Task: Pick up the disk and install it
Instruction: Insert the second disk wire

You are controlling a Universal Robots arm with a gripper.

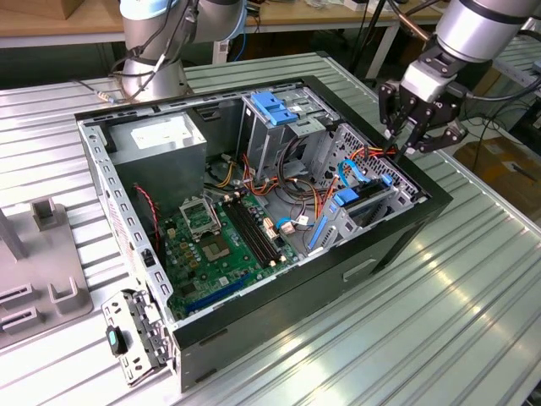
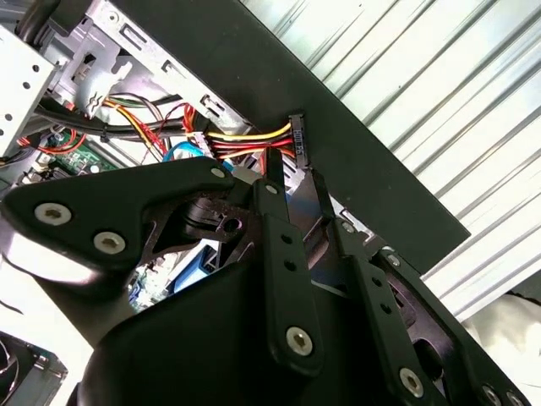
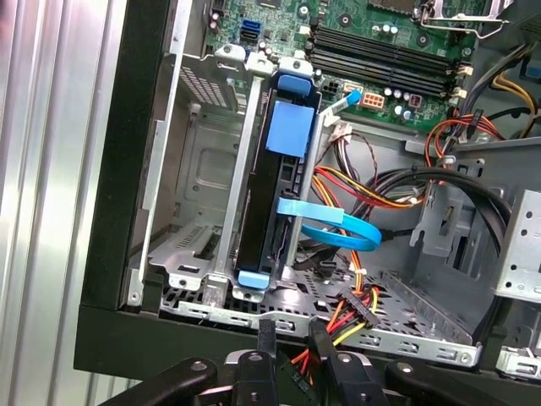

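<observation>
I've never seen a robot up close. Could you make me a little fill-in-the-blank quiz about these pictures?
1. The disk stands in the drive cage, framed by a ___ carrier rail.
2. The gripper hangs above the computer case wall on the exterior view's ___.
3. The motherboard inside the case is coloured ___.

Missing words: blue; right; green.
</observation>
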